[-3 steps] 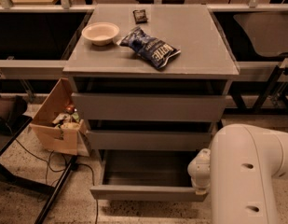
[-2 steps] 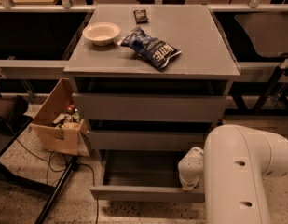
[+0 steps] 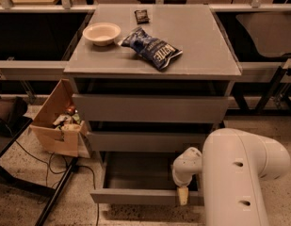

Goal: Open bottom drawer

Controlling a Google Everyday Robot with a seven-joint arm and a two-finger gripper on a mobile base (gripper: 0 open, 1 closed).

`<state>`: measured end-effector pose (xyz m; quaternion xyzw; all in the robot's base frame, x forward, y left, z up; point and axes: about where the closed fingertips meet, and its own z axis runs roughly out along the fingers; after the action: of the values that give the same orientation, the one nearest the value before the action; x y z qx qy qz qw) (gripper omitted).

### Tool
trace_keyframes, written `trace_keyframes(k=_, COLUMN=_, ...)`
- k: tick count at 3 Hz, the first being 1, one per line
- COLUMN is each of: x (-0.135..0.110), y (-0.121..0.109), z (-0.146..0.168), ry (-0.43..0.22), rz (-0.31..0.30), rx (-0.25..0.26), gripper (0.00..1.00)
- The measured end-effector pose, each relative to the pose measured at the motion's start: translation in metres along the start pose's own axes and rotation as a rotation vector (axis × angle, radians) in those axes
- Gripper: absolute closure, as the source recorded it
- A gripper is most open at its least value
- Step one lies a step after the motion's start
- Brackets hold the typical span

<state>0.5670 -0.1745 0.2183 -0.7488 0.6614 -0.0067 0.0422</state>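
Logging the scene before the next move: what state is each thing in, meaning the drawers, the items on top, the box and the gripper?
bottom drawer: pulled out, tray showing.
middle drawer: shut.
top drawer: shut.
bowl: upright on the cabinet top, looks empty.
chip bag: lying flat beside the bowl.
small dark packet: lying flat near the back edge.
cardboard box: open, things inside.
gripper: at the bottom drawer's front panel, right part.

Dim and amber throughout; brightest on the table (image 3: 201, 46) top, black shadow upper left, gripper (image 3: 182, 195) pale at lower centre.
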Motion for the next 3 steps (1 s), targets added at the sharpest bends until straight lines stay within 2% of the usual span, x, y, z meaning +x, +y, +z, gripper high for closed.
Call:
trace_keyframes(k=1, x=0.000, y=0.000, z=0.000, ry=0.000, rz=0.000, rx=0.000, gripper=0.00)
trace_keyframes(k=2, x=0.007, y=0.036, z=0.029, ry=-0.018, rz=0.046, rx=-0.081, gripper=0.19)
trace_keyframes(k=3, x=0.023, y=0.099, z=0.038, ry=-0.027, rz=0.152, rx=-0.196, gripper=0.41)
